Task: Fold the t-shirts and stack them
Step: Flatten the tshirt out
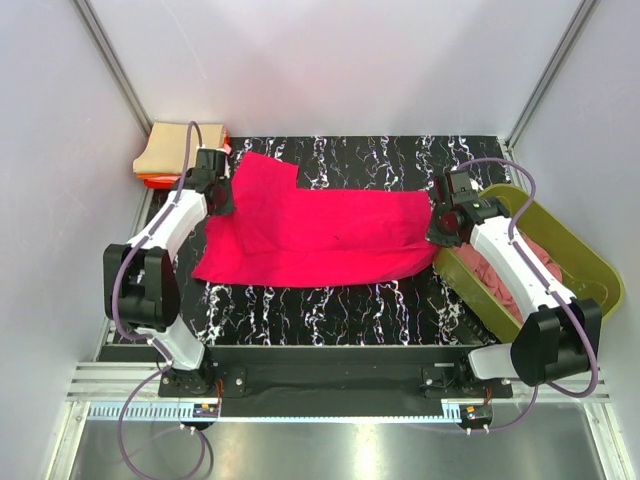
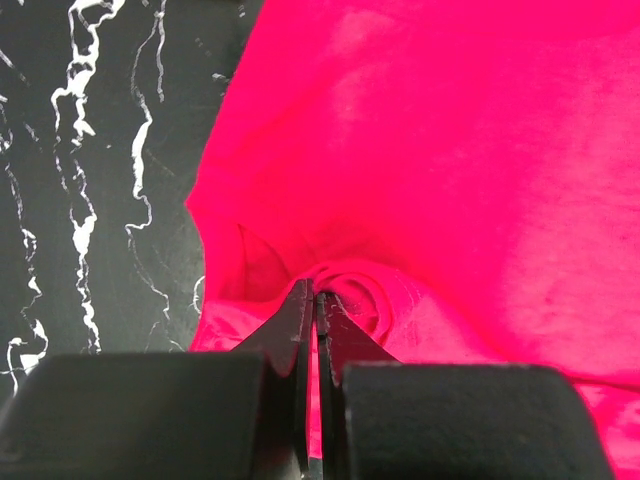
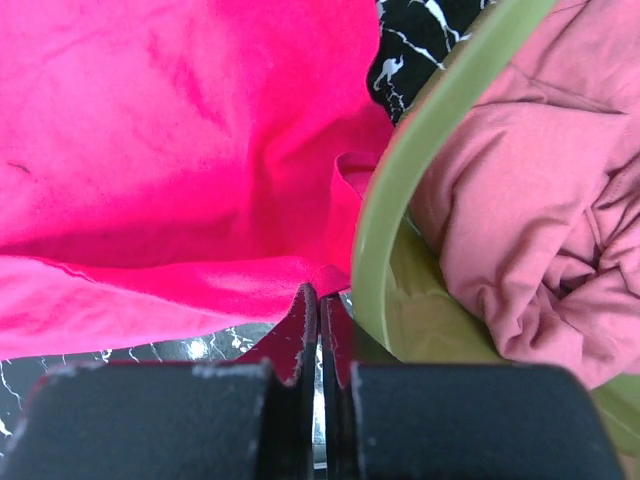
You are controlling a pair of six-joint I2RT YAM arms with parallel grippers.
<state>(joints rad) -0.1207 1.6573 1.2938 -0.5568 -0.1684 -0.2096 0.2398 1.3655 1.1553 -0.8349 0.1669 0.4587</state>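
Note:
A bright crimson-pink t-shirt lies spread across the black marbled table. My left gripper is at the shirt's left edge, shut on a bunched fold of it; red cloth shows between the jaws. At the shirt's right edge, next to the tub, my right gripper is shut with its tips pinching the hem of the crimson shirt. A crumpled dusty rose t-shirt lies inside the tub. Folded t-shirts, tan on top and orange-red beneath, are stacked at the back left corner.
The olive-green plastic tub stands at the table's right edge, its rim right beside my right gripper. White walls with metal posts close in the back and sides. Bare tabletop shows in front of the shirt.

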